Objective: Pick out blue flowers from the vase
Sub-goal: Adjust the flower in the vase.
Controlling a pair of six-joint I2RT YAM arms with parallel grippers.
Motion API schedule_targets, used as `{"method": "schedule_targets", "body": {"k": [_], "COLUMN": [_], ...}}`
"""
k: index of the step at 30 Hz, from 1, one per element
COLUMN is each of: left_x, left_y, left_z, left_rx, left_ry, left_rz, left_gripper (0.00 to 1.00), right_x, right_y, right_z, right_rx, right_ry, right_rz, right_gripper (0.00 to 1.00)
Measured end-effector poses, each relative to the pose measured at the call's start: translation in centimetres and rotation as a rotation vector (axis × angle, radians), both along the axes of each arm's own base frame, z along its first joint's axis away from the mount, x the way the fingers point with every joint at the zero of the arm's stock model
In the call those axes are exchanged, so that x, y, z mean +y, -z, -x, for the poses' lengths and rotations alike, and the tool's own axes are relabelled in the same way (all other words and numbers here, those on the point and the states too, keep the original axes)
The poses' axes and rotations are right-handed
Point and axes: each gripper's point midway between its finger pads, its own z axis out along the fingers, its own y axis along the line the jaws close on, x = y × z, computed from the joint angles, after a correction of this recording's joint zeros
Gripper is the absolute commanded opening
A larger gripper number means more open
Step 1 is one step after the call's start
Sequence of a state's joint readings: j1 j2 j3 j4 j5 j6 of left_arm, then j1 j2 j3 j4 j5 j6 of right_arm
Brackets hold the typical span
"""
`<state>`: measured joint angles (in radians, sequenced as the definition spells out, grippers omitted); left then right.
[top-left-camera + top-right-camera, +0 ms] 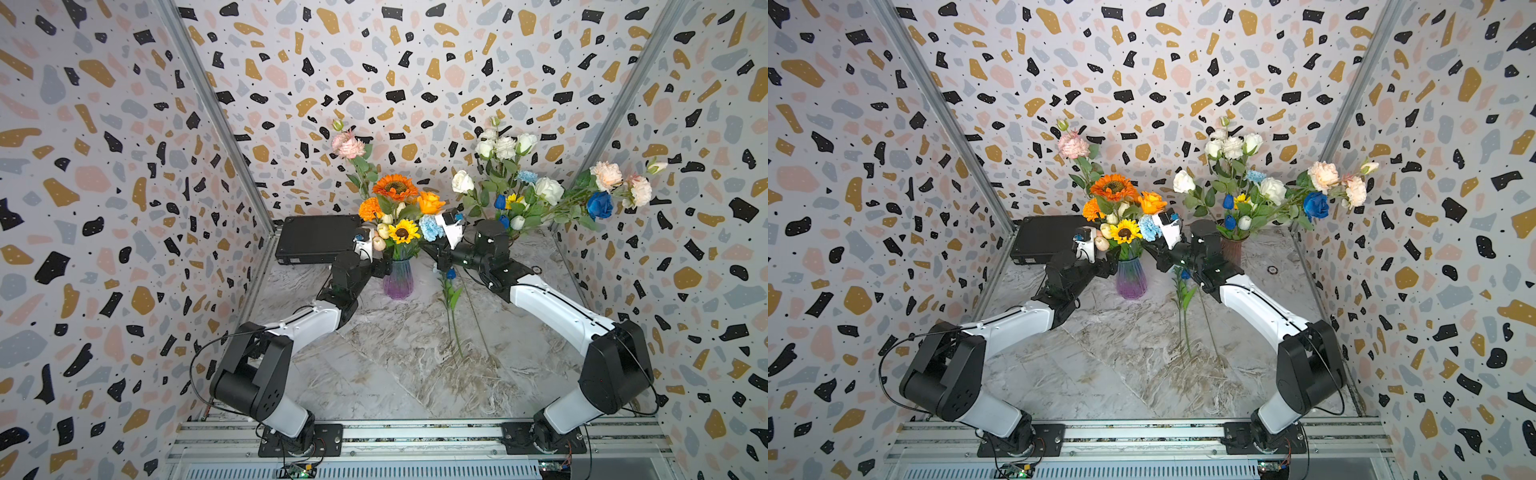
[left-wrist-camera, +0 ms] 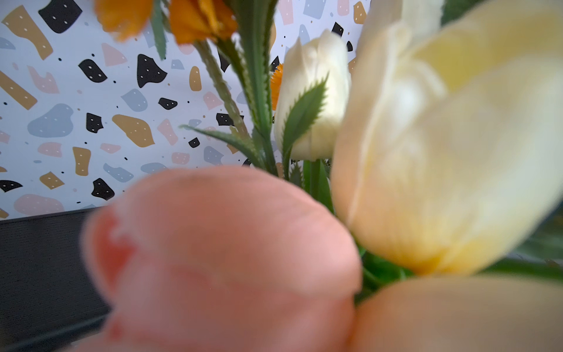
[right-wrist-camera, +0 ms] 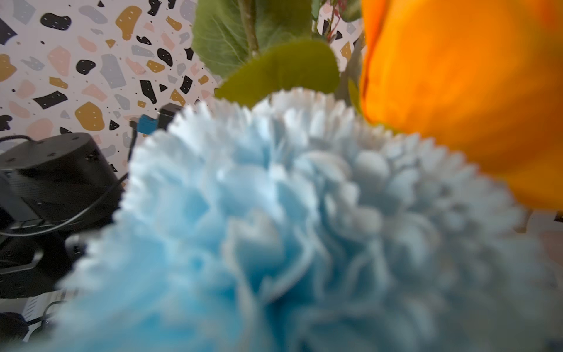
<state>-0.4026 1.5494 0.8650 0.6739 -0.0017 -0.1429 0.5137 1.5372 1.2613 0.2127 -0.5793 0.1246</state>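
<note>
Though half-hidden by frilly sky-blue carnation (image 1: pixel 431 227) directly above | right gripper (image 1: pixel 430 250): pinched narrow, grasp unconfirmed | left gripper (image 1: pixel 381 266): wide, purple glass vase (image 1: pixel 398 282) alongside, likely bracing.

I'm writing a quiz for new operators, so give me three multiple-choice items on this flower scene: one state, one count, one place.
1. The glass vase is: A upright; B tipped over; C in mid-air.
2. How many sunflowers does it hold? A one; B two; C four.
3. The dark blue bud on its stem is: A standing in that vase; B lying on the table; C held aloft.
Key: A, its base rests on the table; B, one orange, one yellow; B, bud and stem lie flat.
</note>
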Motion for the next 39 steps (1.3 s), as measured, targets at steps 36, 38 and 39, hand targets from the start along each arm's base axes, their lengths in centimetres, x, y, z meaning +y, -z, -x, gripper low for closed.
{"method": "schedule_targets", "body": {"k": [36, 38, 39], "left_x": [0.1, 0.1, 0.1], "left_y": [-0.1, -0.1, -0.1], "left_z": [-0.2, -0.2, -0.2], "left_rx": [0.012, 0.012, 0.012], "left_ry": [-0.008, -0.007, -0.007], "left_rz": [0.001, 0.002, 0.002], "left_gripper": [0.85, 0.85, 0.85], "right_x": [5.2, 5.3, 5.2], "right_y": [-2.6, -2.5, -2.4], "right_z": [2.3, 2.2, 2.1], "right_rx": [-0.188, -0.196, -0.199], "right_ry": [-0.095, -0.090, -0.083], "right_rz": [0.302, 0.321, 0.329], "right_gripper": [0.28, 0.34, 0.35]}}
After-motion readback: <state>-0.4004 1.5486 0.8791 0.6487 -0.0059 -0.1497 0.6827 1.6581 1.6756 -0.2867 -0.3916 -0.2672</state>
